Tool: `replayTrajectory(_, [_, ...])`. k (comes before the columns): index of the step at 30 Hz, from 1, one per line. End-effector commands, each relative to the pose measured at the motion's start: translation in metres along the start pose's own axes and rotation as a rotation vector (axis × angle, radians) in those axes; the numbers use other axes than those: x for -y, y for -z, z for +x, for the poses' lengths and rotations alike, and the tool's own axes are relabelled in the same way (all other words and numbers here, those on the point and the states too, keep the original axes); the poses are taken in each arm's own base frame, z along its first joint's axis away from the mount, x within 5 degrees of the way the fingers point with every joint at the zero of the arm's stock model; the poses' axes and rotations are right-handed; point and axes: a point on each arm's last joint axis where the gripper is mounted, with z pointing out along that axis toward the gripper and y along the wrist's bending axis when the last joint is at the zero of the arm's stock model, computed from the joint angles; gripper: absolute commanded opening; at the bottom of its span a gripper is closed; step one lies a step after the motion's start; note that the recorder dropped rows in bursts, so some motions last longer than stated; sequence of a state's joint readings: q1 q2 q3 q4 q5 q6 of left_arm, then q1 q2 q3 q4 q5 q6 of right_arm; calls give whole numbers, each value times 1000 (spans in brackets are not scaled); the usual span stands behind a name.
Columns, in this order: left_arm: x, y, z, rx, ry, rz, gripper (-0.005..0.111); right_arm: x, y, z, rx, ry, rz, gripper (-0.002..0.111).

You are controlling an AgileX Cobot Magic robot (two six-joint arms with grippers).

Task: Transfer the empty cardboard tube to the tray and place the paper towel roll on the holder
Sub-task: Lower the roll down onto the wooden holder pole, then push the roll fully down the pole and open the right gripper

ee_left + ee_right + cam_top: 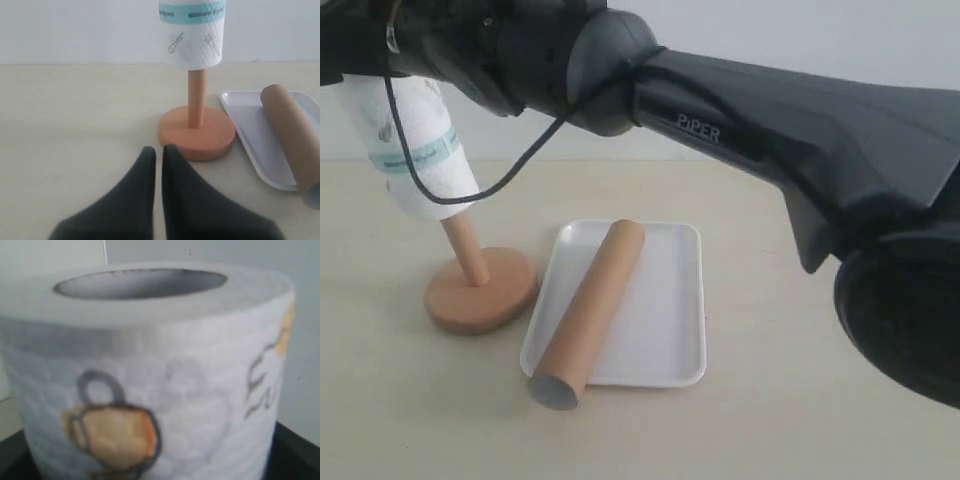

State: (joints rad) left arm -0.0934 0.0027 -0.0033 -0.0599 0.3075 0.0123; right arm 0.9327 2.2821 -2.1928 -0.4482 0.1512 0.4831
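From where I stand, the right gripper (395, 60) reaches right across the table (760, 430) to the far left and grasps the paper towel roll (415, 150) by its sides. In the right wrist view the roll fills the picture, with dark finger parts at both lower corners. The roll hangs tilted over the holder (480, 290). The top of the dowel is inside its core, and the lower stretch of the dowel shows bare between the roll and the disc base, so the roll is clear of the base. The empty cardboard tube (588, 312) lies slantwise on the tray (665, 330), just beside the holder. 1 end is near the far rim and the grey open end pokes out over the near rim. The left gripper (158, 150) is held well above the bare table in front of the holder, its 2 fingers (135, 195) pressed almost together with nothing between them.
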Motion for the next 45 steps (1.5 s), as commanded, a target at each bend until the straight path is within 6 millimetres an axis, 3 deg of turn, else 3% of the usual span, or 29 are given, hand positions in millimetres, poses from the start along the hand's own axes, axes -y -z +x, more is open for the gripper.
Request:
replayTrajectory(1, [0,0,1,1,-1,-2,4,5,4,3,43,-20,-31,0])
replayTrajectory(9, [0,0,1,1,-1,-2,4,23,15,19,78,-71,-67,0])
replayTrajectory(13, [0,0,1,1,-1,-2,4,30,28,27,182,-112,-144,0])
replayTrajectory(18, [0,0,1,1,-1,-2,4,40,39,55,158,-125,-155,0])
replayTrajectory(25, [0,0,1,1,-1,-2,4,36,50,87,204,-146,-224,0])
replayTrajectory(45, [0,0,1,1,-1,-2,4,42,46,124,112,-38,-190,0])
